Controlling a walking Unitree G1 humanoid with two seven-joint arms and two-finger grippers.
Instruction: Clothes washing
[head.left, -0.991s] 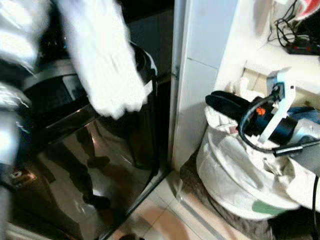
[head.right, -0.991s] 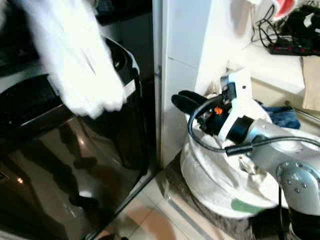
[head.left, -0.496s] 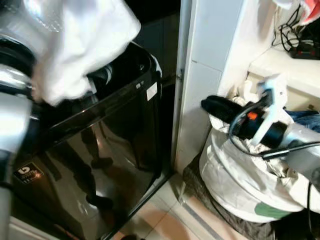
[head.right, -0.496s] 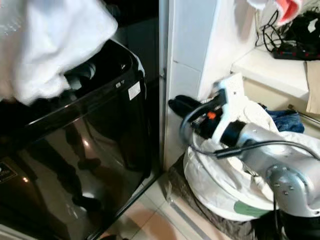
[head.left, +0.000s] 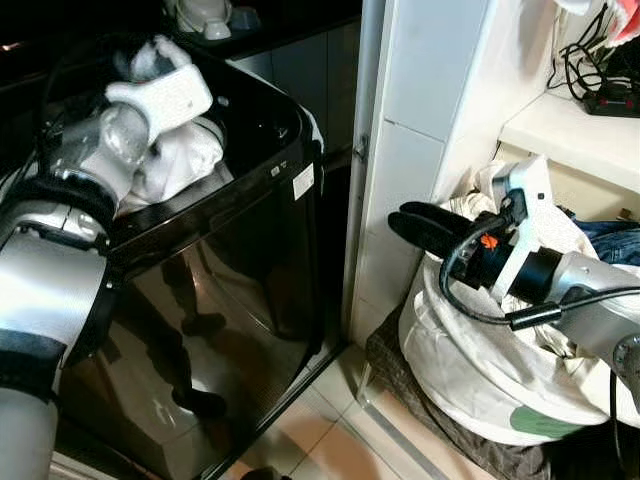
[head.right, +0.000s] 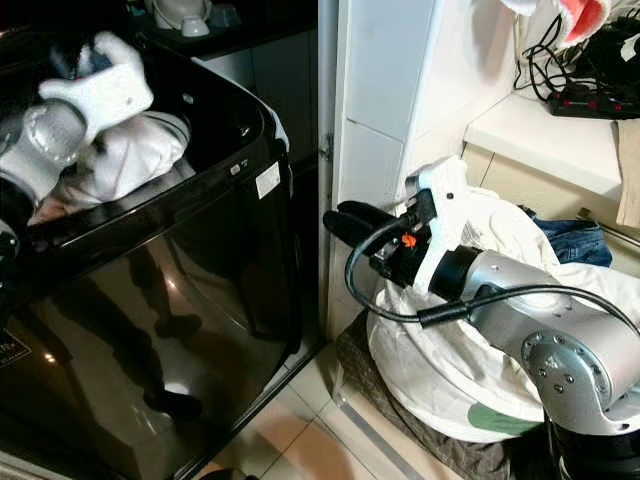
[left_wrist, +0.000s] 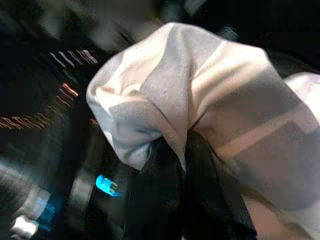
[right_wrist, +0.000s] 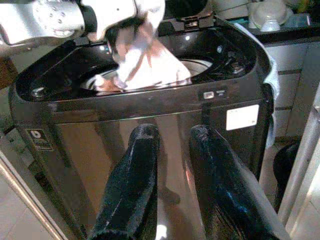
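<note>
A black top-loading washing machine (head.left: 240, 270) stands at the left with its lid open. My left gripper (left_wrist: 182, 150) is shut on a white garment (head.left: 178, 162), which it holds down inside the drum opening. The cloth covers the fingers, and the white wrist housing (head.left: 160, 95) sits above it. To the right, my right gripper (head.left: 420, 222) hovers open with nothing between its fingers (right_wrist: 142, 165). It is at the rim of a white laundry bag (head.left: 480, 350) and points toward the machine. The right wrist view shows the left arm and the garment (right_wrist: 150, 65) in the drum.
A white tiled pillar (head.left: 410, 150) separates the machine from the bag. Blue jeans (head.left: 612, 238) lie at the bag's far side. A shelf (head.left: 585, 115) with black cables is above at the right. Bowls (head.left: 205, 15) sit behind the machine. Tiled floor (head.left: 330, 440) lies below.
My left arm has brought the white garment down from above the machine into the drum opening. The right gripper has drifted slightly left, still open.
</note>
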